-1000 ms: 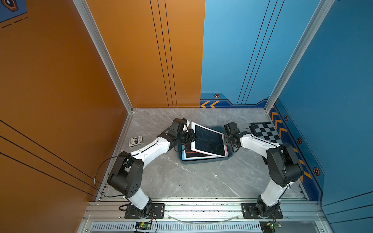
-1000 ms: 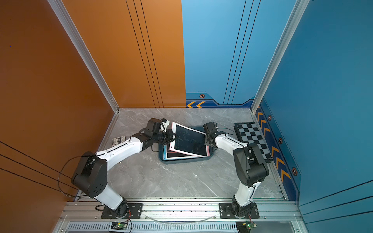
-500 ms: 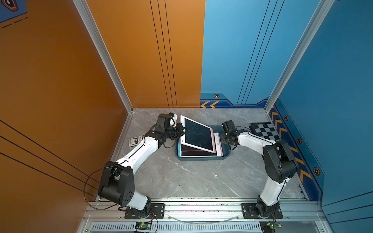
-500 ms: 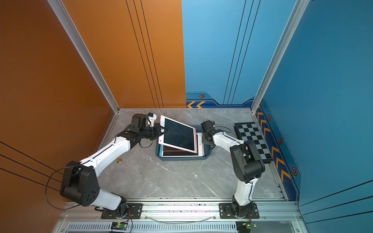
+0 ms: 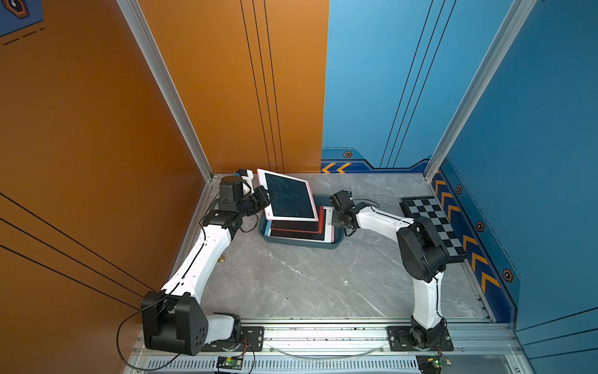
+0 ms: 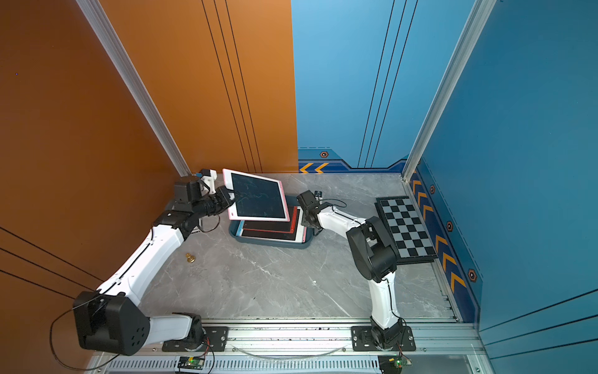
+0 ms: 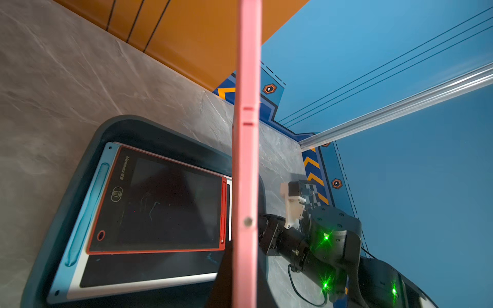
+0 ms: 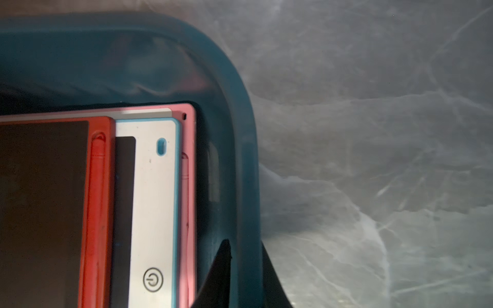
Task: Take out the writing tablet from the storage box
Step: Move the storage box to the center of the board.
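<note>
Gripping the pink-framed writing tablet (image 5: 289,198) by its 9 o'clock edge, the left gripper (image 5: 267,196) is closed on it. It holds the tablet raised over the 10 o'clock corner of the storage box (image 5: 304,245), clear of the stack inside. Both top views show its dark screen facing up with faint scribbles, while the left wrist view shows only its pink rim (image 7: 246,133), edge-on. From above it sits skewed against the box and foreshortened to nearly square, so its long axis cannot be told. The box's long axis runs 9 to 3 o'clock, just past the middle of the grey marbled tabletop (image 5: 307,291) toward 12 o'clock.

The right gripper (image 5: 336,223) sits at the box's 3 o'clock wall. Only the right wrist view shows its hold: one of its fingers (image 8: 218,274) is inside the wall and its partner outside, pinched on the rim.

Inside lie a red-framed tablet (image 7: 160,202) on top, a blue-edged white tablet (image 8: 152,200) beneath and a pink tablet (image 8: 190,165) lowest. The left wrist view alone shows the red one's white brand word, roughly "Howeasy", and a bin icon. The right wrist view alone shows a power symbol on the white one. A chequered board (image 5: 433,226) lies at 3 o'clock, and a small brass-coloured piece (image 6: 190,257) at 8 o'clock.
</note>
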Motion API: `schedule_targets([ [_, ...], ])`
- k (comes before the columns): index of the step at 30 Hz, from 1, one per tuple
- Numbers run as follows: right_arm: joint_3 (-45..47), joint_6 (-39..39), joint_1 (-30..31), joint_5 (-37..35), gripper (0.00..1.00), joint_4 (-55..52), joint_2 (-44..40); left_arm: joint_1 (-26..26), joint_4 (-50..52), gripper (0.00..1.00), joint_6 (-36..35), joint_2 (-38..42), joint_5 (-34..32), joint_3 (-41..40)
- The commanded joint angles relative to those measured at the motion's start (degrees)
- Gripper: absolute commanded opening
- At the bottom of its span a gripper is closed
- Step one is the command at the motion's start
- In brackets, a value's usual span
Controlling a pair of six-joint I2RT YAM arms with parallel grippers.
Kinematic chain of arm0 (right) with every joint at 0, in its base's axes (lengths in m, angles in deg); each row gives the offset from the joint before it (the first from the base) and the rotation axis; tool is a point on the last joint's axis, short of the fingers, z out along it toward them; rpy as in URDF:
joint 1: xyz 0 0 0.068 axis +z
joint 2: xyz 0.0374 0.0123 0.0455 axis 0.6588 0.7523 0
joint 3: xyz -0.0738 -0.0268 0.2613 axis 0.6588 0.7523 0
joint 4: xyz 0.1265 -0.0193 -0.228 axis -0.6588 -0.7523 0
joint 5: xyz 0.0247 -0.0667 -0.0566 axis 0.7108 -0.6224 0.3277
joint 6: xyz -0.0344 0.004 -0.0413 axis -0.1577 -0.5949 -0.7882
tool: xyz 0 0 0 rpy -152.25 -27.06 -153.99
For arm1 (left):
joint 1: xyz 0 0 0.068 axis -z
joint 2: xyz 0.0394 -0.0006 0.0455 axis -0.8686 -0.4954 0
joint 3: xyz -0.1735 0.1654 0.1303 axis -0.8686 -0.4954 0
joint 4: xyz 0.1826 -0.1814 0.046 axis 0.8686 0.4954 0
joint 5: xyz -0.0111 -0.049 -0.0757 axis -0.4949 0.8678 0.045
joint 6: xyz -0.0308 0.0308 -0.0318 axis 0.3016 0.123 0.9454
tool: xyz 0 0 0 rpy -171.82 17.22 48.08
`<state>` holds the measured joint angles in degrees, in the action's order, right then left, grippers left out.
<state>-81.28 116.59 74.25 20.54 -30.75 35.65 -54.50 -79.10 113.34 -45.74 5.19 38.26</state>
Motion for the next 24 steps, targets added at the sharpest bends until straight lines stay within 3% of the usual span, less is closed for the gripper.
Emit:
schedule_targets([
  [1, -4.5, 2.3, 1.9, 1.1, 0.19, -0.2, 2.8, -1.4, -0.6, 0.00, -2.1, 2.3, -1.2, 2.6],
  [13, -14.9, -2.6, 2.3, -0.4, 0.24, 1.4, 7.2, -2.9, -0.6, 0.00, -3.7, 4.3, -1.1, 3.5],
  [19, -17.2, -9.2, 0.9, -3.3, 0.44, 2.5, 3.6, -0.6, -0.6, 0.00, -4.7, 3.5, 1.3, 5.8],
  [24, -12.7, -12.3, 0.0, -11.1, 0.67, 3.4, -6.8, 0.1, -0.7, 0.00, -4.2, -1.0, 6.2, 11.4],
])
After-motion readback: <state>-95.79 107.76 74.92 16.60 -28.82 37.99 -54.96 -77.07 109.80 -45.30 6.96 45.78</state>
